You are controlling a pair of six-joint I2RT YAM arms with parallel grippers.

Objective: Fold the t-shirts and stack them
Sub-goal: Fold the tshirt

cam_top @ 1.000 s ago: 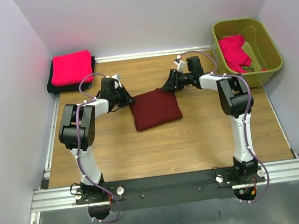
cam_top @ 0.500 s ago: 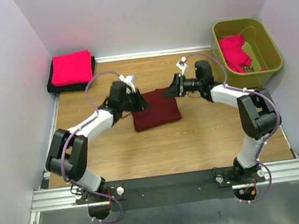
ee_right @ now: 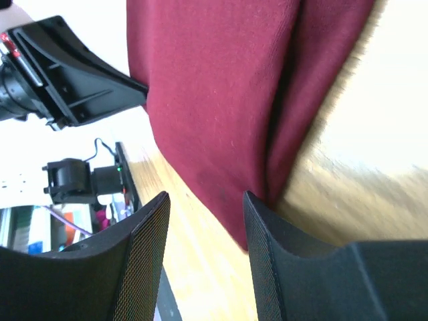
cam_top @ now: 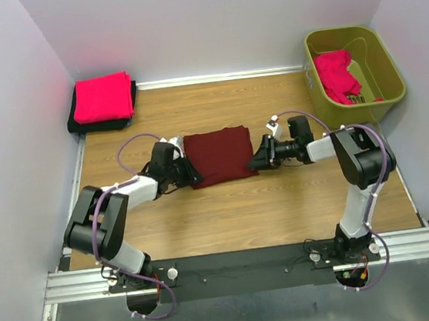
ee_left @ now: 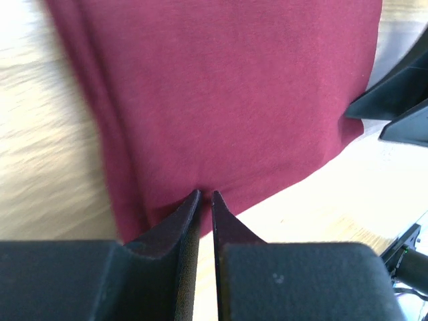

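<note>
A dark maroon t-shirt [cam_top: 218,156] lies folded into a square on the wooden table between my two arms. My left gripper [cam_top: 191,177] is low at its near left corner. In the left wrist view its jaws [ee_left: 206,195] are shut to a thin slit, the tips against the maroon cloth's [ee_left: 234,100] edge, and some cloth shows between them. My right gripper [cam_top: 257,161] is at the near right corner. Its fingers [ee_right: 206,197] stand open, with that corner of the shirt [ee_right: 221,87] just beyond the tips.
At the back left, a folded pinkish-red shirt [cam_top: 103,97] sits on a black one [cam_top: 79,126]. An olive-green bin [cam_top: 387,59] at the back right holds a crumpled red shirt [cam_top: 335,73]. Walls close in the left, back and right sides.
Both grippers moved from the shirt's far corners to its near corners. The maroon shirt turned from tilted to square with the table.
</note>
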